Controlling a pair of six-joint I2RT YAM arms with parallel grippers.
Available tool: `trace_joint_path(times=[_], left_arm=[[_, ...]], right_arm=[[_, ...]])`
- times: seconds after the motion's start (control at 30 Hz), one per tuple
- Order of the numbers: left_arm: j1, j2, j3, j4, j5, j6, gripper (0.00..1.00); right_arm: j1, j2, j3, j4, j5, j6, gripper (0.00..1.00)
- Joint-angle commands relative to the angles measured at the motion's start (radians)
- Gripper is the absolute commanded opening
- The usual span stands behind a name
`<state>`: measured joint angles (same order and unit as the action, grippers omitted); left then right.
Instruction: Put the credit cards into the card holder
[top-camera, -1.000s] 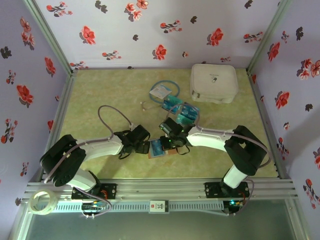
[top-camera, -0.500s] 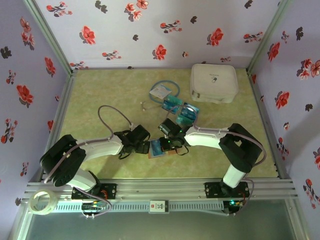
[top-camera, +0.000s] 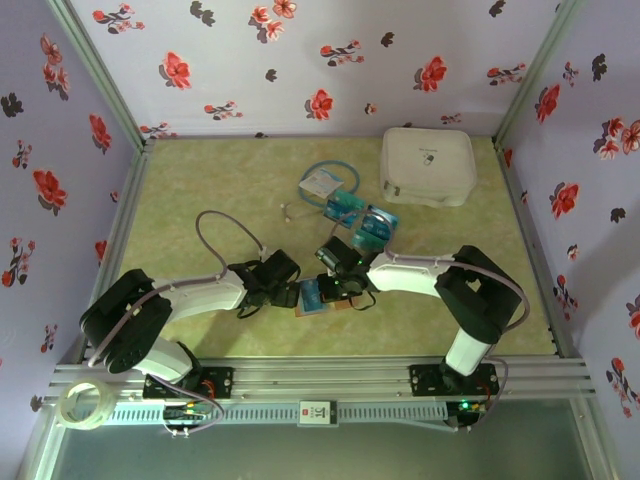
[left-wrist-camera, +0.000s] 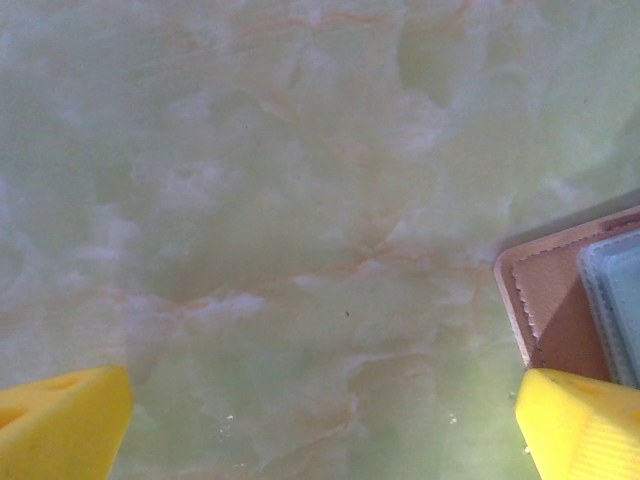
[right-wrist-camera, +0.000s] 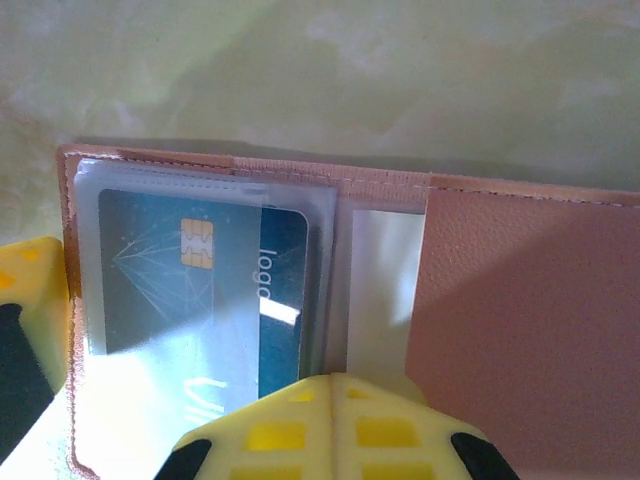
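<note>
bench (top-camera: 200, 210): pale green-yellow, marbled with faint orange veins; smooth, with a slight sheen.
holder (right-wrist-camera: 520, 330): reddish-brown, grained like leather, with a stitched rim. It lies open and flat at the bench's near middle, between the two claws.
sleeves (right-wrist-camera: 375, 280): clear, glossy plastic leaves stacked on the holder's left half.
card (right-wrist-camera: 190, 290): thin, teal-blue, with a gold chip and a pale line pattern. It sits inside the top sleeve; its lower part is washed out by glare and the print is only partly legible.
loose cards (top-camera: 360, 217): small blue-teal rectangles, overlapping on the bench beyond the holder, toward the case. The count is unclear.
left claw (left-wrist-camera: 320, 428): yellow wedge-shaped fingers (left-wrist-camera: 60, 420) spread wide, with nothing but bare bench between them. One tip is just beside the holder's corner — whether it touches, I cannot tell.
right claw (right-wrist-camera: 332, 400): yellow with square recesses and black insets, tips pressed together, gripping nothing that shows. It sits over the holder's near edge at the sleeves; contact is uncertain.
case (top-camera: 427, 165): white, rounded square, at the far right of the bench.
packet (top-camera: 320, 183): pale blue square with a loop of blue tubing.
hidden: from above, the arms cover much of the holder. The wrist frames cut off its near edge and right end. A yellow piece at the left edge of the right wrist view is cropped — which claw it belongs to is unclear.
</note>
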<state>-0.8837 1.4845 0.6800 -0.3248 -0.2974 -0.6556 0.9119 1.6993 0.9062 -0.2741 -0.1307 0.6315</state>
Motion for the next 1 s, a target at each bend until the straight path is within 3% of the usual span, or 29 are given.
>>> trace_joint_path(times=[0.0,0.53,0.97], left_arm=[[-0.009,0.012,-0.013,0.012,-0.019,-0.007,1.00],[-0.009,0.009,-0.017,0.012,-0.019,-0.007,1.00],[-0.009,-0.010,-0.019,-0.005,-0.031,-0.007,1.00]], right_arm=[[0.017,0.025,0.024,0.024,-0.020,0.016,0.00],[0.041,-0.002,0.024,0.059,-0.033,0.041,0.00],[0.018,-0.056,0.005,0.006,0.040,0.025,0.00]])
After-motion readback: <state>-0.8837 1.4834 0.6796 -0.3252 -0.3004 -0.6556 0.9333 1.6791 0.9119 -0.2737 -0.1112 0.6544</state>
